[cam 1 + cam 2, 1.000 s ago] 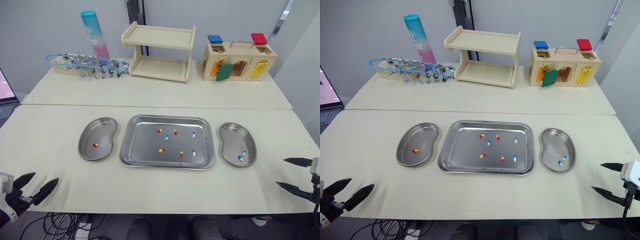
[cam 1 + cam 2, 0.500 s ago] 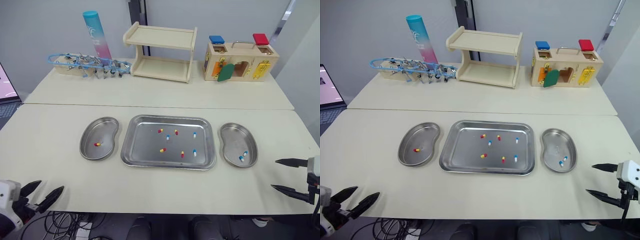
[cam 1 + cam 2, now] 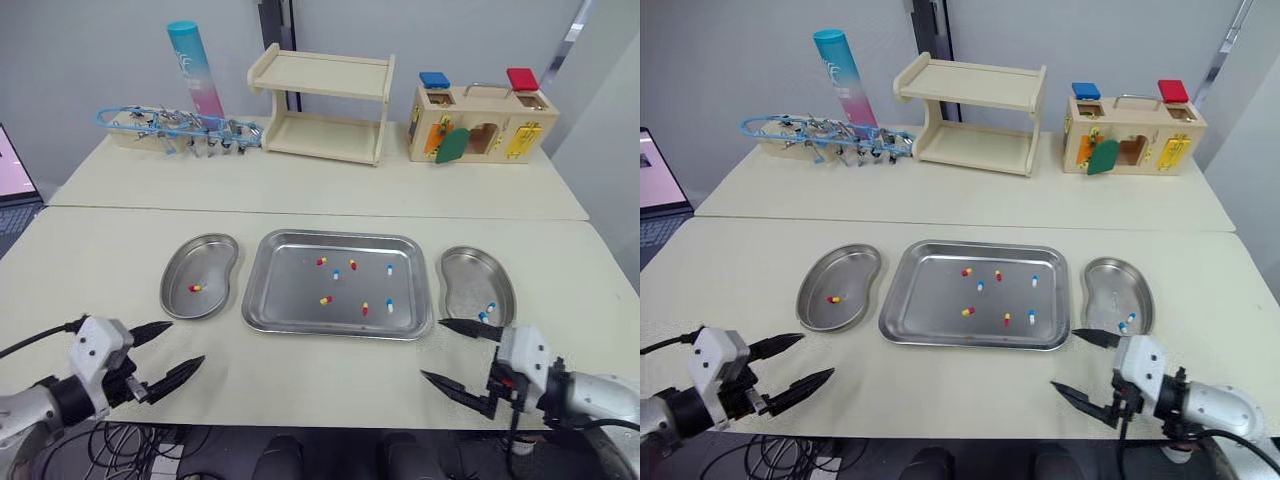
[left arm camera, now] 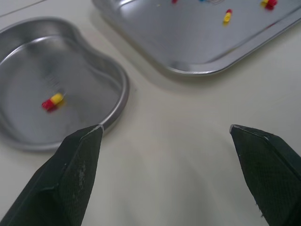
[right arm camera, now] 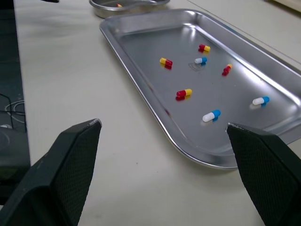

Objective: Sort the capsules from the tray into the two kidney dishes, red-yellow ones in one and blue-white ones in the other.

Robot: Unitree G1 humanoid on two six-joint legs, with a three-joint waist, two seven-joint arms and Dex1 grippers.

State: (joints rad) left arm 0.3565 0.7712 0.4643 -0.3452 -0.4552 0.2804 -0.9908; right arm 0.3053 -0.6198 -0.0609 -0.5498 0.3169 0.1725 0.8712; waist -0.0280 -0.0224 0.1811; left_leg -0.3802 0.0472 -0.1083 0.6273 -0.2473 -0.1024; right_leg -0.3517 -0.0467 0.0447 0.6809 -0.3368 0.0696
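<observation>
Left eye view: tray (image 3: 285,290) long axis left-right; left hand (image 3: 186,342), right hand (image 3: 431,348) spread.

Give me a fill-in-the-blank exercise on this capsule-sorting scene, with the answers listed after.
The left kidney dish holds ___ red-yellow capsule.
The right kidney dish holds two capsules, both coloured ___.
The tray holds ___ capsules in all.
The left hand and the right hand both have their fingers ___.
Missing words: one; blue-white; seven; open.
</observation>
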